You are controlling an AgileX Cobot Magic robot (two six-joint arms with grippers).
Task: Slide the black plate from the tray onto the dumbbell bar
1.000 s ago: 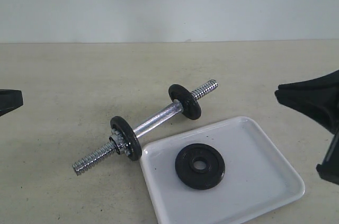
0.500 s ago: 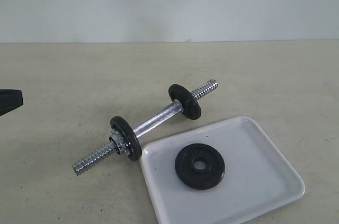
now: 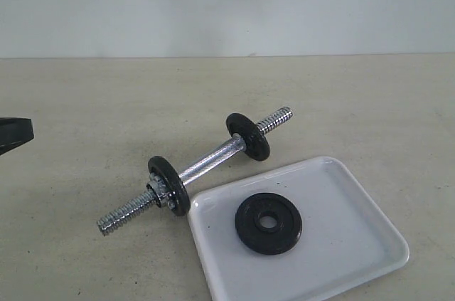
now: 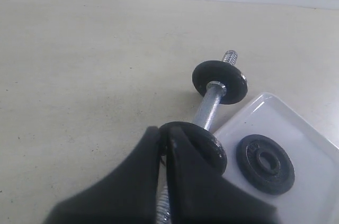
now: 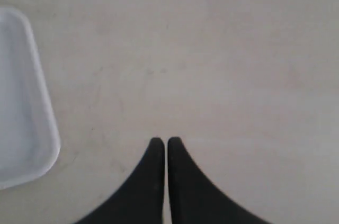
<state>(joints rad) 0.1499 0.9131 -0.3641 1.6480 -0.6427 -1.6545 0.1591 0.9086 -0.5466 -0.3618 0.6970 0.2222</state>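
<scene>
Black plate flat in the tray, both grippers closed on nothing.
I see the plate as a round disc, rough matte black, with a centre hole and a raised hub and rim. It lies towards the tray's bar-side half, clear of the rim. The chrome bar rests on the table just beside the tray's corner, apart from the plate, with two other discs already on it and threaded ends sticking out. My left gripper hangs well to the left of the bar, jaws pressed together, empty. My right gripper is over bare table beside the tray, jaws together, empty.
</scene>
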